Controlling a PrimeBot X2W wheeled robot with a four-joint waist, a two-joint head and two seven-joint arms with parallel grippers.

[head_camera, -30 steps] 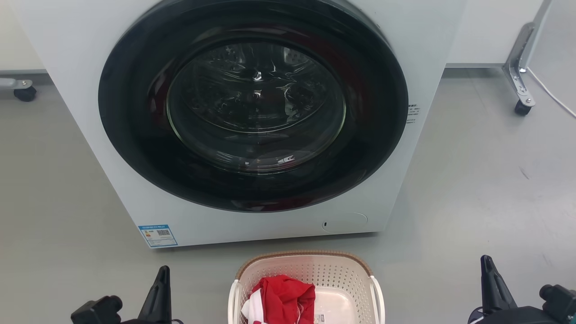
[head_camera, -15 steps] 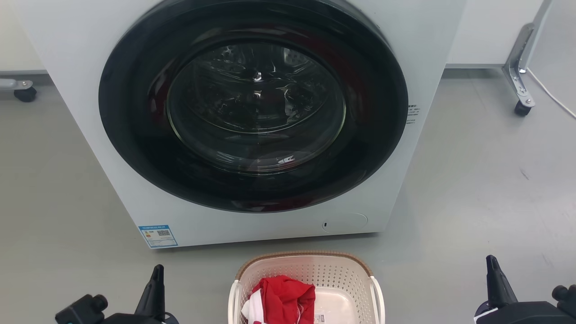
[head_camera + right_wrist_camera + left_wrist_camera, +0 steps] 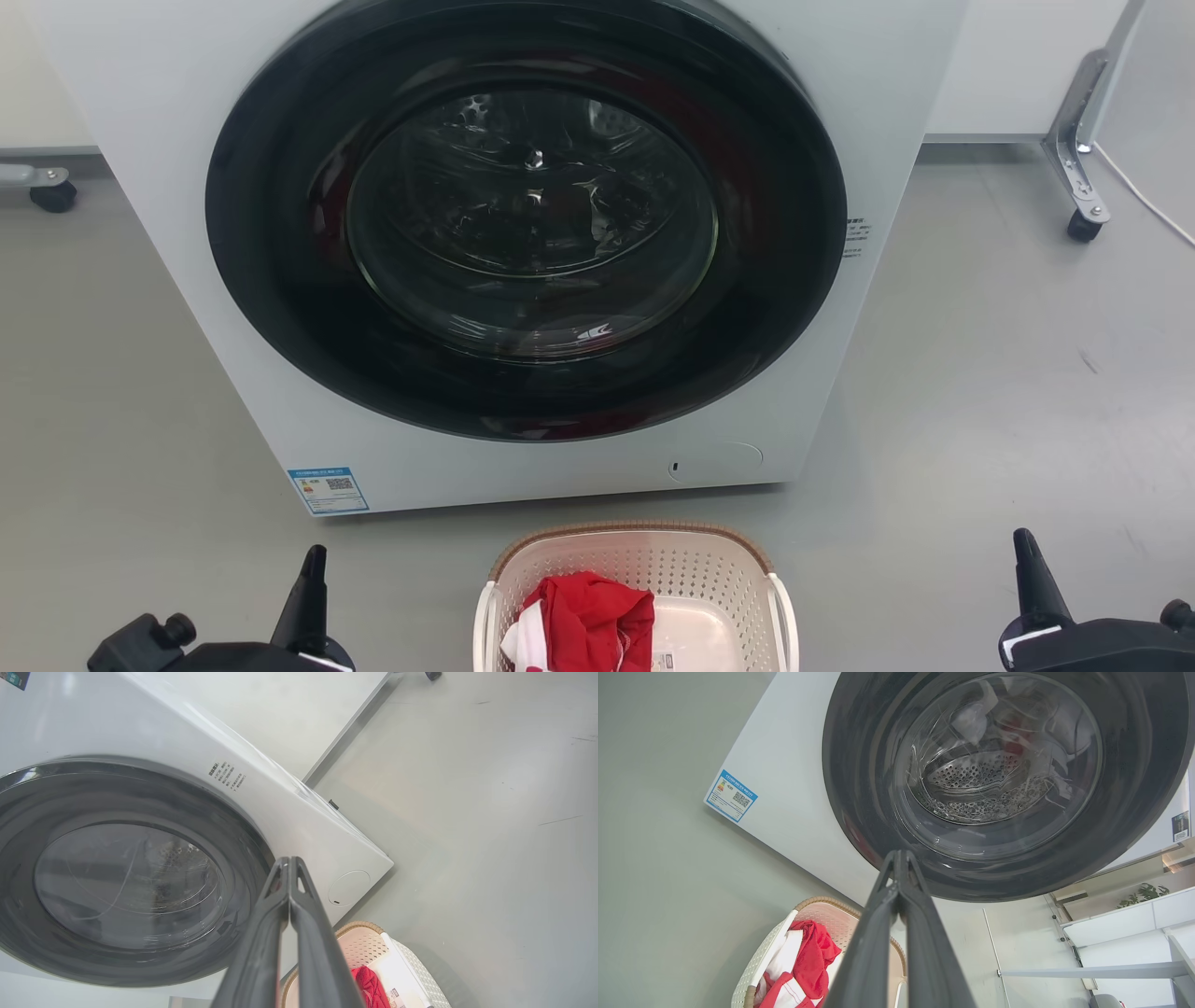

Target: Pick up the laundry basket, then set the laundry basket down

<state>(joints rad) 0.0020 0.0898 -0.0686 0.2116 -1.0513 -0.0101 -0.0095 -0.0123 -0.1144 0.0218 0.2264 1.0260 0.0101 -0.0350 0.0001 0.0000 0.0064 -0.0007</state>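
The floor (image 3: 980,392) is smooth grey, with a few faint dark scuffs on its right side; the white washing machine (image 3: 527,233) stands on it, its round door shut; before the machine's base sits the laundry basket (image 3: 635,532) (near the machine, but apart from it); at the far right a black castor (image 3: 1083,224) under a metal leg (image 3: 1074,140) rests on the floor, beside a thin white cable (image 3: 1144,196); a second castor (image 3: 51,196) stands at the far left.

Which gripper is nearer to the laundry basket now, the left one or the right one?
The left. The left gripper is beside the laundry basket on its left, apart from it; the right gripper stands farther off on its right.
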